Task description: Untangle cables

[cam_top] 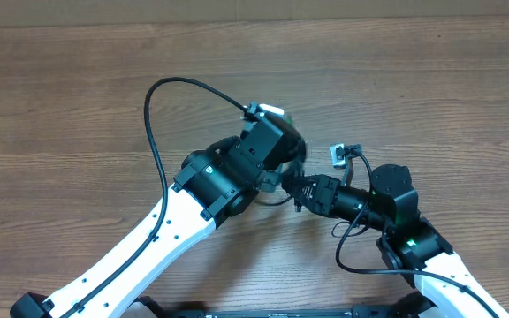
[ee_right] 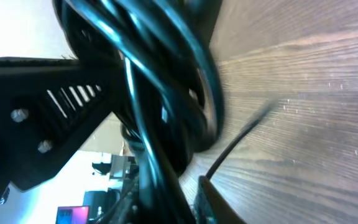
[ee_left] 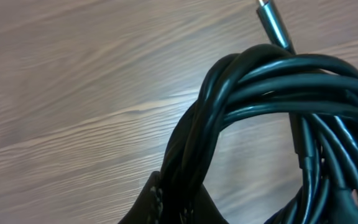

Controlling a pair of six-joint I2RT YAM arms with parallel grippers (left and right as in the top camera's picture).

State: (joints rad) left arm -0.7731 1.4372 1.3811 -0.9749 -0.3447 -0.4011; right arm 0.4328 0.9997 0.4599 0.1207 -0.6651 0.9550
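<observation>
Cables [ee_left: 272,81] coiled together, none separated. Left gripper [ee_left: 176,200] clamps the bundle; right gripper [cam_top: 292,184] at it, hold unclear. Next, likely: draw one strand loose.

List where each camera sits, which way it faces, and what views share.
Overhead: above the table, facing straight down; left arm and right arm show.
Left wrist: on left arm, facing down at the cables; own finger at bottom.
Right wrist: on right arm, facing sideways along the table; left arm's black housing shows.
Shared: both wrist views show the cables.
</observation>
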